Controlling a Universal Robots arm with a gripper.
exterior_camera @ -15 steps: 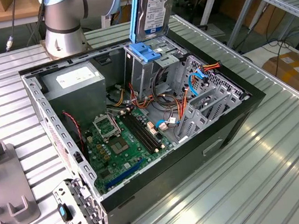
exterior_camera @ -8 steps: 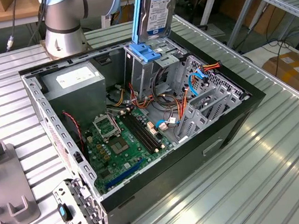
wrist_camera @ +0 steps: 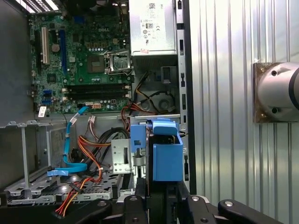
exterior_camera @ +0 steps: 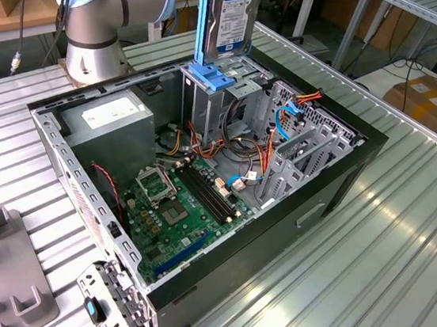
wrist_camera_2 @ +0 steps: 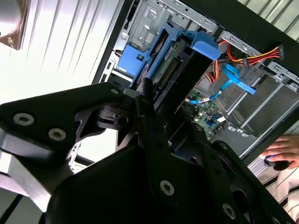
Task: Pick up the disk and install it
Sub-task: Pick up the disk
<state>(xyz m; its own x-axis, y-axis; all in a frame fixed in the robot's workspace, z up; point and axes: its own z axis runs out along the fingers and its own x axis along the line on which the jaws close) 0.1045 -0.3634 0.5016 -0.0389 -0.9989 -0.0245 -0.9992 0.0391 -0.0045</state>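
Two black fingers [wrist_camera_2: 152,122] of the gripper [wrist_camera: 159,198] press on the disk [exterior_camera: 234,14] from its two flat sides, so the gripper is pinching it. The disk hangs upright from the gripper, with its white-and-blue label turned toward the exterior camera. Its light-blue side frame [exterior_camera: 203,22] runs down along one edge.

Straight below the gripper stands the tall metal cage [exterior_camera: 210,109] with a blue latch [exterior_camera: 212,78] on its top. The lower end of the disk's frame comes down to this latch; I cannot tell if they touch.

Lower than the cage and to its side, inside the open computer case [exterior_camera: 339,172], lie orange and red cables [exterior_camera: 261,154] and a thin blue cable [exterior_camera: 281,120]. Farther from the gripper, on the floor of the case, is the green motherboard [exterior_camera: 172,205], and next to it the grey power supply box [exterior_camera: 109,117].

The case rests on a ribbed metal table [exterior_camera: 360,274]. Behind the gripper, the arm's base [exterior_camera: 95,35] is fixed on the same table. In the second wrist view, a person's hand [wrist_camera_2: 280,150] is seen beyond the far wall of the case.
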